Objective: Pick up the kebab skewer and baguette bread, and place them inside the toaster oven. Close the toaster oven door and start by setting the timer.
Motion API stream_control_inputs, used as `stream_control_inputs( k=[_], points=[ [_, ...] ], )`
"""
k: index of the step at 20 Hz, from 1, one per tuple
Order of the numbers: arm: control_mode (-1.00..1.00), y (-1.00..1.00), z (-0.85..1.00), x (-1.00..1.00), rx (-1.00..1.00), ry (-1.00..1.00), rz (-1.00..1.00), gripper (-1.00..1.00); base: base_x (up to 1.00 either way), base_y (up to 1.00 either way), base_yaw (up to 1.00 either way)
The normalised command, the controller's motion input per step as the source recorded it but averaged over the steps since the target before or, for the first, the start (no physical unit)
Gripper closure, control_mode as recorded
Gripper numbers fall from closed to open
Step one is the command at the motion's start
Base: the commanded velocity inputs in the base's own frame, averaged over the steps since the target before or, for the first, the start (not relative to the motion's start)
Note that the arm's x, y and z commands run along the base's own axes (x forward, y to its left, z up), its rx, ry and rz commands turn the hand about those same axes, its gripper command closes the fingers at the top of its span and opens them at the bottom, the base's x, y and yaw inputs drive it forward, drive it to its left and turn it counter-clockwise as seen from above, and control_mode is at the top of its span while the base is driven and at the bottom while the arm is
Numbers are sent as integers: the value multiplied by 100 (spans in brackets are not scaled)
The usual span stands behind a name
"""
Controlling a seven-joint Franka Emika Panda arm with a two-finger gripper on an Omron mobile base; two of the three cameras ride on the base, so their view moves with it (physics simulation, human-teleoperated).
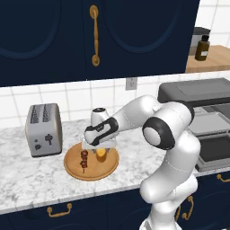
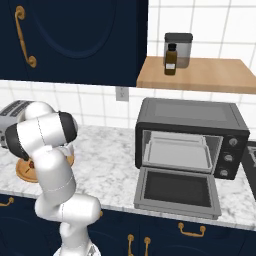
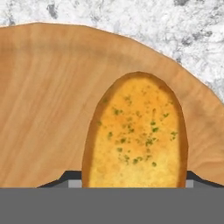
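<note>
Right, the gripper [image 1: 100, 150] is down over the round wooden board [image 1: 72, 167], and the baguette bread [image 3: 136, 133] sits squarely between its fingers. In the hand view a dark finger tip [image 3: 70, 178] presses against each side of the loaf's middle, so the jaws look clamped on the bread at part-width rather than standing free. The loaf runs away from the fingers along the board, its far end short of the rim, marble counter [image 3: 131, 17] beyond.

The kebab skewer [image 1: 84, 159] lies just beside the fingers on the same board, to the toaster [image 1: 43, 129] side — close enough that I'd worry about it. Judging from here, a lift that drags sideways could knock it or roll it off the board. The other risk is the grip itself: the fingers hold the loaf only around its middle, so it may pivot or slip out on the long carry. That carry goes well off to the far side of the fingers, where the toaster oven [image 2: 192, 131] stands.

Now the views split the story. The hand view gives the finger contact but nothing of the skewer. The left base view shows skewer and bread side by side under the hand, contact hidden. The right base view best shows the toaster oven door [image 2: 177, 191] dropped flat, tray bare inside — ready to load.
</note>
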Motion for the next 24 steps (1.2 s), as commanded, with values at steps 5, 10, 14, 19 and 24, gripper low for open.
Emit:
stream_control_inputs(
  k=[5, 10, 14, 19, 24],
  points=[
    [-100, -19, 10, -26, 0, -13, -1, 100, 0, 0, 0],
    [-100, -56, 78, -68, 1, -16, -8, 100, 0, 0, 0],
    [-100, -79, 100, -68, 4, -1, -16, 100, 0, 0, 0],
    [-100, -90, 88, -67, 3, -5, -17, 100, 0, 0, 0],
    [-100, -98, 86, -90, 0, -11, -27, 100, 0, 0, 0]
  ],
)
